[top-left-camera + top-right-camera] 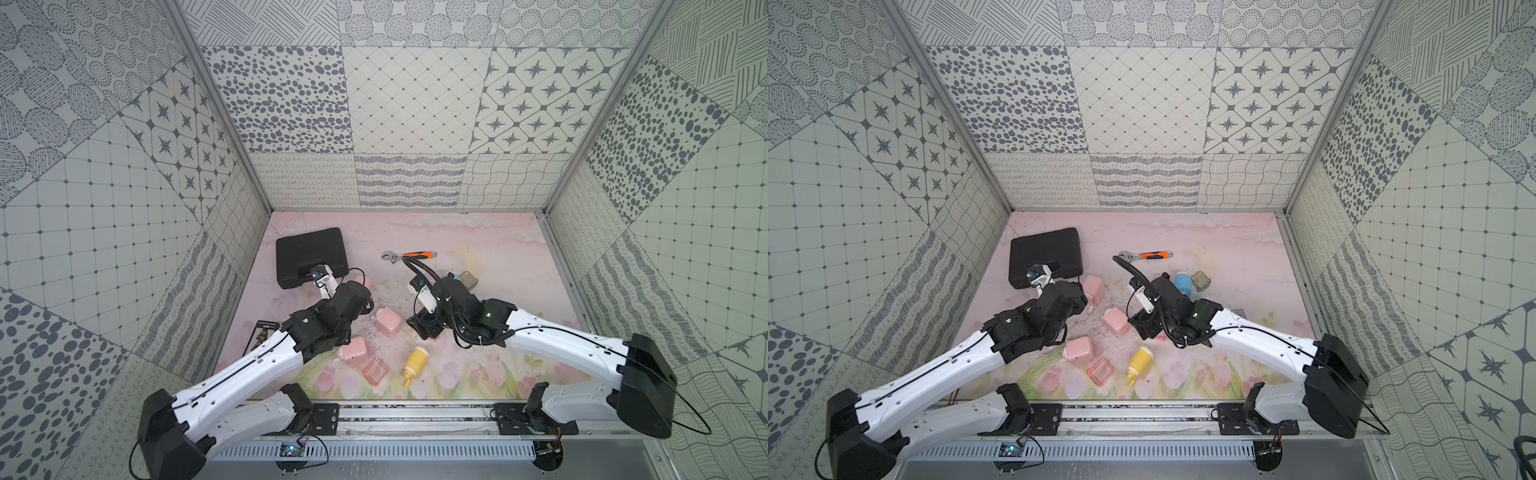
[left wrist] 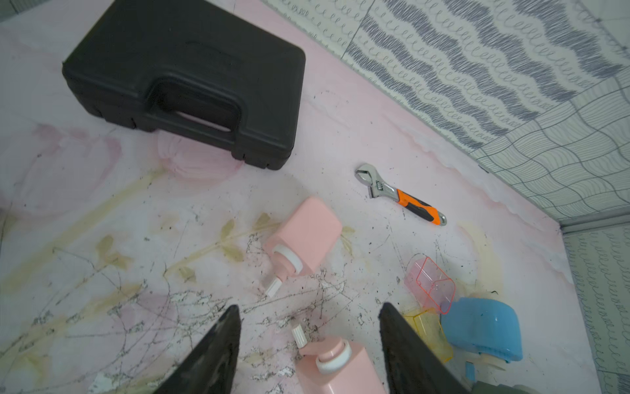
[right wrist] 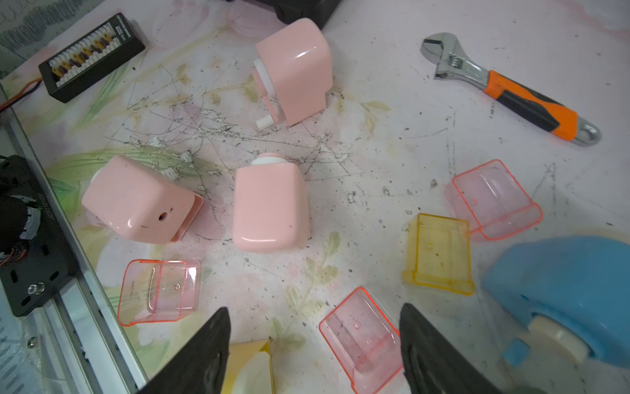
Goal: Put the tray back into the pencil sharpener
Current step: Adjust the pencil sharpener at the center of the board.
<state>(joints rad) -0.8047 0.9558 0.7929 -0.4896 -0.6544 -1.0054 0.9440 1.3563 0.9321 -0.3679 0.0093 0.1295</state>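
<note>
Looking past the right fingers [image 3: 208, 344], we find them spread wide and gripping nothing. A clear pink plastic tray [image 3: 361, 337] lies on the scuffed bench [image 3: 392, 153] between them, close to one finger. The left fingers [image 2: 218, 348] also stand apart and empty, above a pink boxy pencil sharpener [image 2: 341, 368] lying on its side.

The tray is crowded. A clear yellow tray [image 3: 439, 252] and a second pink tray [image 3: 494, 201] lie just beside it, a rounded blue sharpener [image 3: 562, 290] is near, and a yellow sharpener [image 3: 249, 368] sits by the other finger. Two more pink sharpeners [image 3: 293, 68] and a third pink tray [image 3: 156, 290] lie beyond. An orange-handled adjustable wrench [image 3: 511, 92] and a black plastic case [image 2: 184, 68] rest farther back.
</note>
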